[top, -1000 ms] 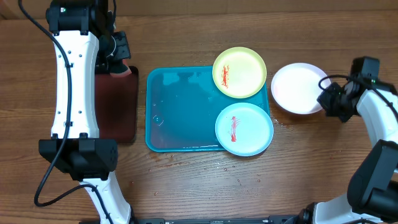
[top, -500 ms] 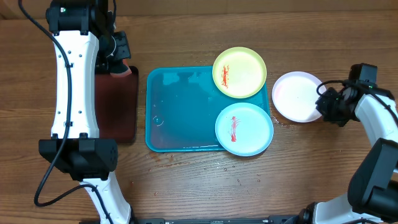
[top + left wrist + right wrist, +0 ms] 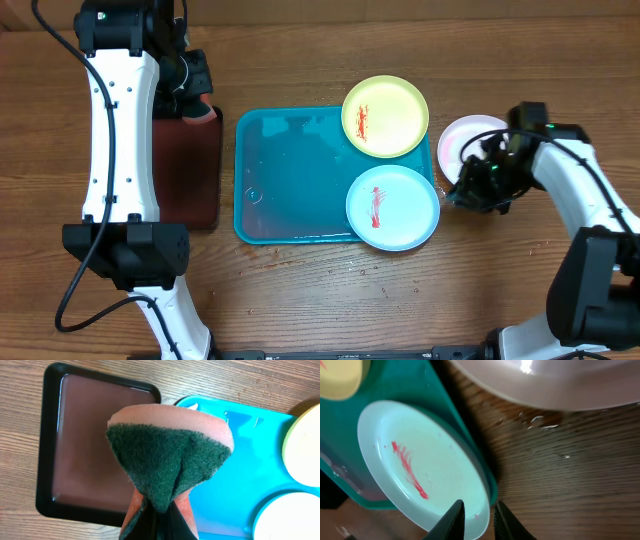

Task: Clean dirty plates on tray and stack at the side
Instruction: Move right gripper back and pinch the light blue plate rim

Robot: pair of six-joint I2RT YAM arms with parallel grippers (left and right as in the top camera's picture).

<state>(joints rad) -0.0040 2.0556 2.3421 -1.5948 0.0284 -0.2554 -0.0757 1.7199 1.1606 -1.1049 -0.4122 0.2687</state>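
The turquoise tray (image 3: 290, 180) holds two dirty plates with red smears: the yellow-green plate (image 3: 385, 116) on its far right corner and the pale aqua plate (image 3: 392, 207) on its near right corner. The white plate (image 3: 468, 140) lies on the table to the right of the tray, partly under my right arm. My right gripper (image 3: 462, 195) is open, its fingers (image 3: 456, 519) straddling the aqua plate's (image 3: 420, 470) right rim. My left gripper (image 3: 160, 510) is shut on a folded orange-and-green sponge (image 3: 170, 445), held above the black tray (image 3: 90, 445).
The black tray with a dark red inside (image 3: 188, 165) lies left of the turquoise tray. Water drops sit on the wood (image 3: 540, 420) between the tray and the white plate (image 3: 545, 380). The left arm (image 3: 120, 130) stands along the table's left side.
My right gripper has moved left from the white plate's right edge, across it, to the aqua plate's right rim. The left arm and sponge have not moved.
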